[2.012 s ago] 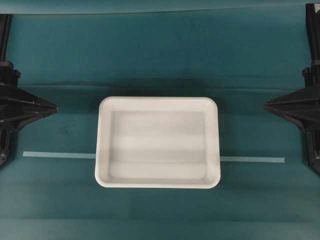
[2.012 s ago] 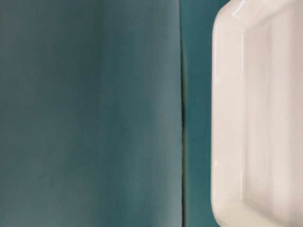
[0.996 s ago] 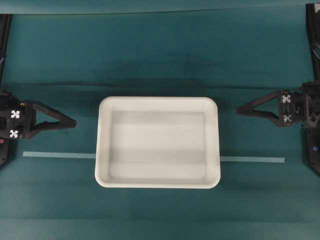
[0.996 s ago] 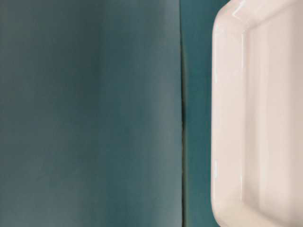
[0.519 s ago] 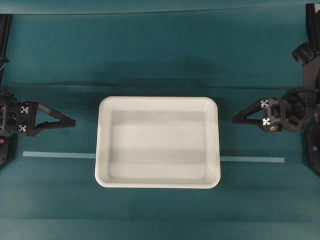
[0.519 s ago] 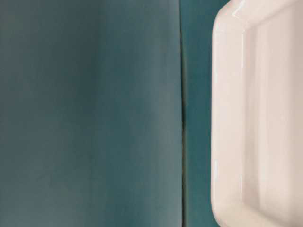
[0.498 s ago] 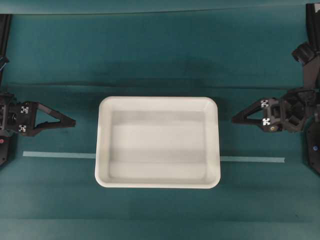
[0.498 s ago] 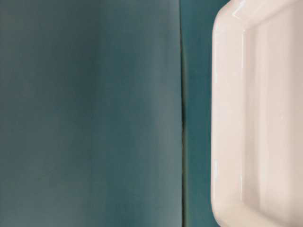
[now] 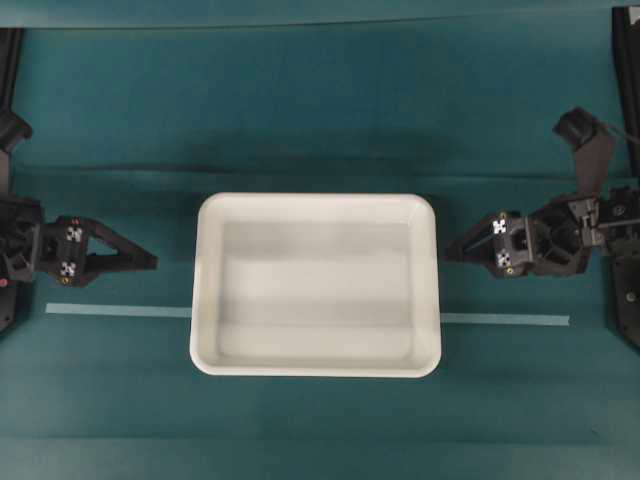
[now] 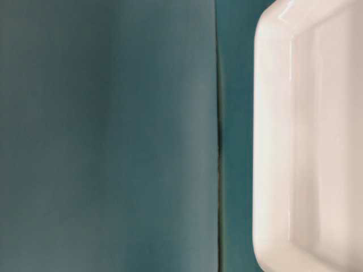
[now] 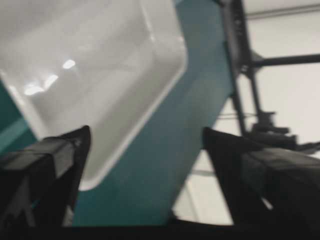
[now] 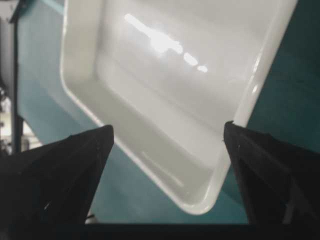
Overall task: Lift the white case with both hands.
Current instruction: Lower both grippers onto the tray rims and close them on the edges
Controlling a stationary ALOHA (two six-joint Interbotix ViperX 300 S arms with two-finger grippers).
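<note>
Near the middle of the green tabletop (image 9: 300, 110) sits the white case (image 9: 316, 285), flat and not lifted yet. It has nothing inside it, only a bare shiny bottom. On the left side of the tabletop the left gripper (image 9: 140, 262) has its jaws wide open and holds nothing, a little way off from the case. On the right side the right gripper (image 9: 458, 247) also has its jaws wide open and holds nothing, and it is just beside the case's rim. A thin pale tape strip (image 9: 505, 320) runs under the case. I think trouble could come if one gripper pinches the rim before the other, because then the case would tip or slide. The rim looks smooth, so a weak pinch could let it slip. Lifting one side faster would also tilt it.
</note>
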